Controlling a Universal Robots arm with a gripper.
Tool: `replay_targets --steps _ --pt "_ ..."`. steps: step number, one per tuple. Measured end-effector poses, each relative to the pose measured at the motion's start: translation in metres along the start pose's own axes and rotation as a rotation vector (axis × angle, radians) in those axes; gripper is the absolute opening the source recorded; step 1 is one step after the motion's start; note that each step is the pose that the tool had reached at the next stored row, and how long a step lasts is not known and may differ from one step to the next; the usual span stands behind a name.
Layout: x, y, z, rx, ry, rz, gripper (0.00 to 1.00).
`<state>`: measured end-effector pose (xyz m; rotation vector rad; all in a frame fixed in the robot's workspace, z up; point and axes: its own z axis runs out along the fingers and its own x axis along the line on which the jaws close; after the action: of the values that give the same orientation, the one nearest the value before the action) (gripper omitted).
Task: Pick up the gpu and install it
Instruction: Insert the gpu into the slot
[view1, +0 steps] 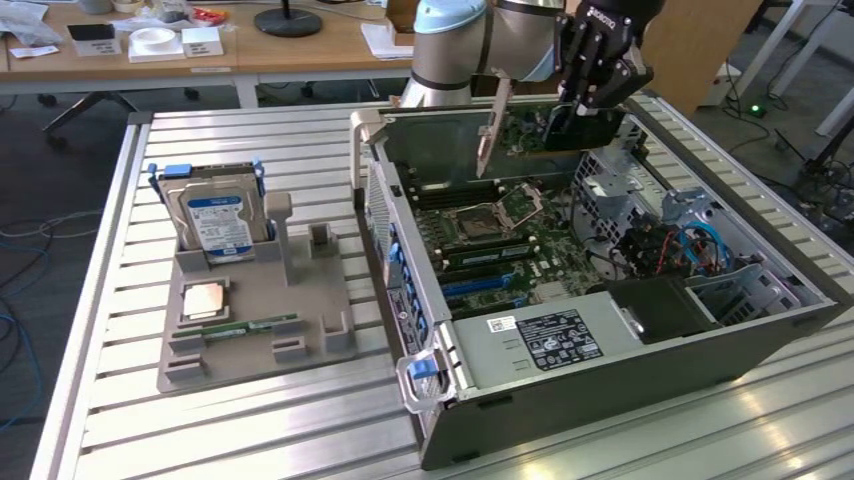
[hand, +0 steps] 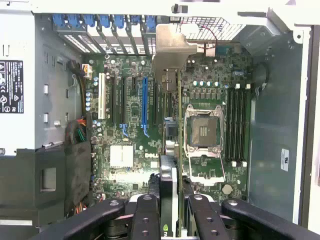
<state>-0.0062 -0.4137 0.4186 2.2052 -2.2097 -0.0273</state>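
above the open computer case (view1: 601, 350), the gpu (view1: 529, 136) was held on edge, clear of the motherboard (view1: 494, 240) and not yet seated. the gripper (view1: 582, 118) was clamped on its upper edge, jaws mostly closed. inside the case, an empty cpu socket (view1: 483, 215) was seen. on the grey holder (view1: 240, 355) beside the case, a hard drive (view1: 220, 225), a chip (view1: 203, 300) and a ram stick (view1: 247, 327) were kept.

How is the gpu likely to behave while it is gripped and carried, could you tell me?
The gpu is a thin flat board, so it should be stiff. Pinched by the gripper at the end away from its metal bracket, it may sag toward that bracket. Its exposed parts look fragile if knocked against the case.
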Motion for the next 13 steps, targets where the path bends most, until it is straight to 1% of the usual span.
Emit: replay_targets --steps 13 --pt "0.0000 0.0000 0.0010 0.0001 -0.0003 0.000 0.27"
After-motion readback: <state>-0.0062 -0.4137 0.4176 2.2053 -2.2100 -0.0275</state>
